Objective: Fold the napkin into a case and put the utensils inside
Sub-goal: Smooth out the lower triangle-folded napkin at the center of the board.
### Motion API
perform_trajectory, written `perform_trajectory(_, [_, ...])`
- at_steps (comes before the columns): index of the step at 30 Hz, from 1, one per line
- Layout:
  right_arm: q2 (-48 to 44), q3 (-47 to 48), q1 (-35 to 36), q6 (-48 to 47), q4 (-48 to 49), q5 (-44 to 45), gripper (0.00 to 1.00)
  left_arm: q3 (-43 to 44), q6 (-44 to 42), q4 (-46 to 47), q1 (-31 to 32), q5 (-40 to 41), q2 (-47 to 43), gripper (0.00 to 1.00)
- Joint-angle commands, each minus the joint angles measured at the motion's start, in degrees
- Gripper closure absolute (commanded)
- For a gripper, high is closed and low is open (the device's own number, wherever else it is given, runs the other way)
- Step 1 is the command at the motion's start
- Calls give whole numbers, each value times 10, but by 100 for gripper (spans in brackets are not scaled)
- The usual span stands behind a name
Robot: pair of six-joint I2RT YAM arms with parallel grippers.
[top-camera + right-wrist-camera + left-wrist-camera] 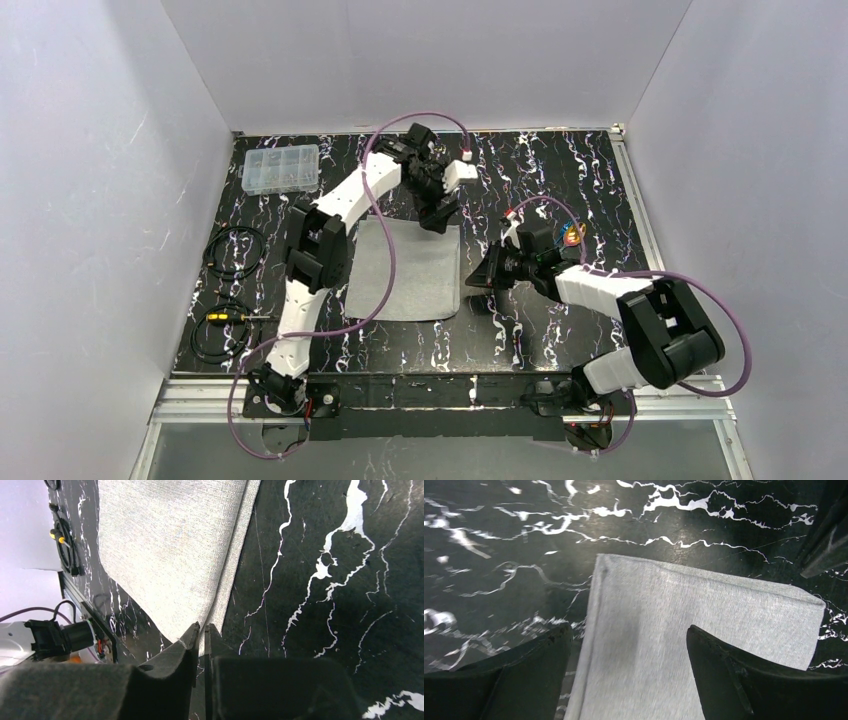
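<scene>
Napkin (420,275) lies folded, right fingers (170,665) closed and empty beside it, left fingers (734,675) spread; compartment box (281,168) contents unreadable.

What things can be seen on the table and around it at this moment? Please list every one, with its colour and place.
napkin: one, light grey, folded flat, middle of the table
utensils: small blue and orange pieces, right of the napkin, just beyond the right wrist; count unclear
compartment box: one, clear plastic, far left corner
cable coils: two, black, left side; the near one has a yellow plug
table: one, black with white veins
purple cables: several, looping along both arms
left gripper: one, black, open, over the napkin's far edge
right gripper: one, black, closed, just off the napkin's right edge
</scene>
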State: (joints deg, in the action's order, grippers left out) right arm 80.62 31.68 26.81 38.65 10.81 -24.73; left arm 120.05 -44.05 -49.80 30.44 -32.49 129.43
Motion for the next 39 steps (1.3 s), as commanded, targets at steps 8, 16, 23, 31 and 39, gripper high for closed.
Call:
perform_trajectory(8, [63, -10, 11, 23, 86, -34, 90, 43, 44, 18, 23, -5, 80, 35])
perform_trajectory(16, [81, -21, 16, 27, 106, -40, 91, 10, 38, 48, 23, -10, 64, 39])
perform_trajectory(23, [101, -13, 19, 26, 112, -46, 94, 16, 36, 49, 23, -20, 76, 59])
perform_trajectory(31, [110, -8, 24, 21, 110, -47, 95, 25, 38, 50, 23, -17, 88, 71])
perform_trajectory(39, [125, 5, 28, 11, 103, -45, 96, 21, 41, 50, 23, -21, 89, 74])
